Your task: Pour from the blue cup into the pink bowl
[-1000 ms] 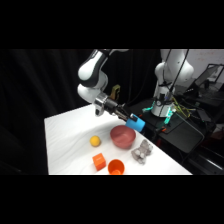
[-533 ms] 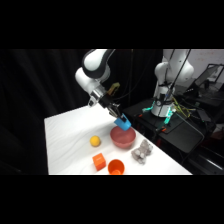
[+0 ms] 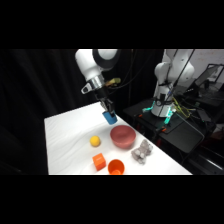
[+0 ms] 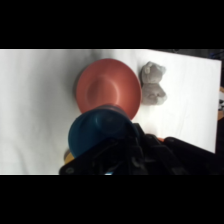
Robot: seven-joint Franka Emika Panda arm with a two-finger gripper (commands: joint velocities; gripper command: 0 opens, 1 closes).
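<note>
The blue cup (image 3: 109, 117) hangs in the air, held by my gripper (image 3: 107, 111), which is shut on it. In the side view it sits up and to the left of the pink bowl (image 3: 122, 136), which rests on the white table (image 3: 70, 135). In the wrist view the blue cup (image 4: 100, 132) fills the lower middle, its round end toward the camera. It covers the near rim of the pink bowl (image 4: 108, 90). My gripper (image 4: 117, 145) shows only as black linkage in front of the cup. I cannot see whether anything is in the cup.
A yellow ball (image 3: 95, 141), an orange cube (image 3: 99, 161) and an orange cup (image 3: 116, 167) lie left and in front of the bowl. A grey plush toy (image 3: 142, 151) (image 4: 152, 85) sits at the bowl's right. A second white arm (image 3: 167, 75) stands on a dark bench at right.
My gripper has carried the blue cup leftward, from the bowl's right side across to its upper left. The arm has swung left with it. The bowl and the other objects have not moved.
</note>
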